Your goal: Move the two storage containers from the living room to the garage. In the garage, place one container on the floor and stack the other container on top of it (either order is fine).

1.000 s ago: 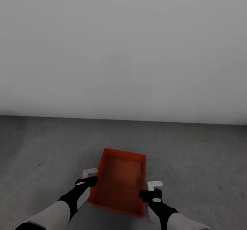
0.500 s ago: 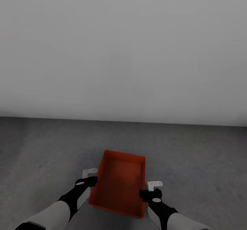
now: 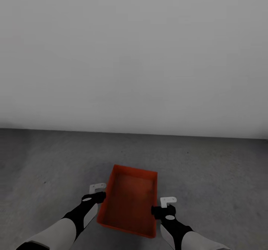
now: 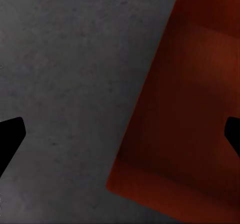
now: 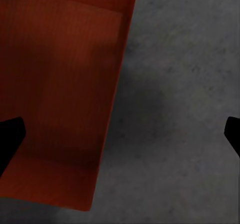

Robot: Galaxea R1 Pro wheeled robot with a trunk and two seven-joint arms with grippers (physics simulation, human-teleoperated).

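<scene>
One orange-red storage container (image 3: 128,203), open-topped and empty, lies on the dark grey garage floor (image 3: 208,171) between my two arms. My left gripper (image 3: 97,192) hangs at its left long wall and my right gripper (image 3: 163,205) at its right long wall. In the left wrist view the left gripper (image 4: 122,134) is open, its fingers spread wide over the container (image 4: 185,114) wall: one finger above the floor, the other above the bin's inside. The right gripper (image 5: 120,134) is open in the same way over the container (image 5: 60,93). Neither gripper holds anything.
A plain white-grey wall (image 3: 134,56) stands straight ahead and meets the speckled floor a short way beyond the container. Bare floor (image 3: 44,168) stretches to the left and right of the bin.
The container looks slightly smaller and lower, farther beneath the grippers. Both arms keep their place in the picture. The wall's foot has slid down a little, so the camera has shifted.
</scene>
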